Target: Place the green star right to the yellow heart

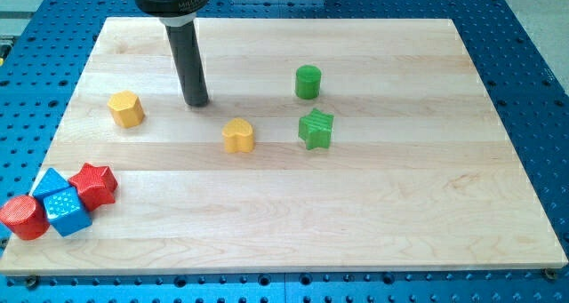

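The green star [316,129] lies on the wooden board to the right of the yellow heart [238,136], a block's width or so apart from it. My tip [196,102] rests on the board up and to the left of the yellow heart, between it and the yellow hexagon [126,109]. The tip touches no block.
A green cylinder [308,82] stands above the green star. At the board's [356,214] bottom left corner sit a red cylinder [22,218], a blue cube [68,211], a blue block [50,185] and a red star [94,185], clustered together.
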### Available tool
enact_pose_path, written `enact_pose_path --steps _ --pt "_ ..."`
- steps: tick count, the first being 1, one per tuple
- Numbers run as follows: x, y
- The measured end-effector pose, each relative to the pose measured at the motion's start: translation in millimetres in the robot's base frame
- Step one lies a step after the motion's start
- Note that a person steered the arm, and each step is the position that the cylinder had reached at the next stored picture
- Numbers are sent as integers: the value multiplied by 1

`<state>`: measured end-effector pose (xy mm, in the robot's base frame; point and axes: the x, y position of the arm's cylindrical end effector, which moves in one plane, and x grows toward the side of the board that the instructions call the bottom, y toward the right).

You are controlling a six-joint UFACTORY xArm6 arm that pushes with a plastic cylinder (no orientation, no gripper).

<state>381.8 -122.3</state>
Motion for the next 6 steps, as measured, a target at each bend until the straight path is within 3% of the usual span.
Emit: enact_pose_path --steps 1,3,4,5,6 --pt "15 9" --pt "41 144" --pt "7 248" --pt "-33 288" --pt "-73 260"
